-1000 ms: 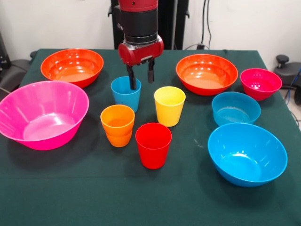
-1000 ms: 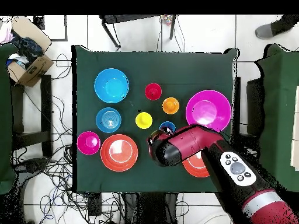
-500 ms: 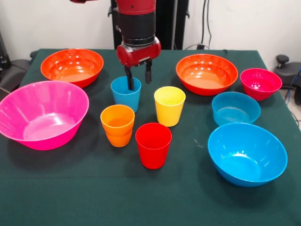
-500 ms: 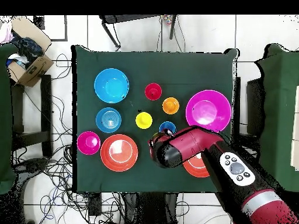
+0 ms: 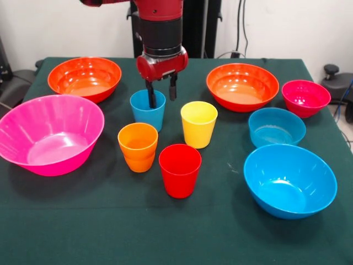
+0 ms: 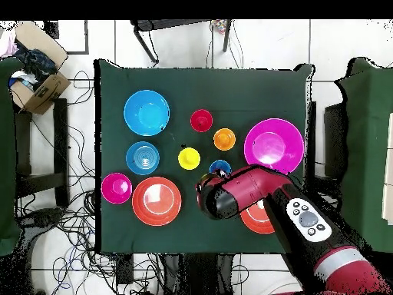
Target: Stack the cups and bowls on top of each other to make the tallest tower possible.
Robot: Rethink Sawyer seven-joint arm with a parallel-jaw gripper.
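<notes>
We are straddling the blue cup's [image 5: 148, 110] rim at upper centre, hand [image 5: 160, 95] parted, readying a grasp.

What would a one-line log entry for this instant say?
phase: grasp approach | hand: open, one finger inside light blue cup, other right of its rim | stacked: nothing yet

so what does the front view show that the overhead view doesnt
Only the front view shows the gripper open, one finger inside the light blue cup and one outside, right of its rim. Only the overhead view shows the arm covering most of one orange-red bowl, plus a cardboard box beside the table. Both show the four cups and six bowls standing separately, nothing stacked.
</notes>
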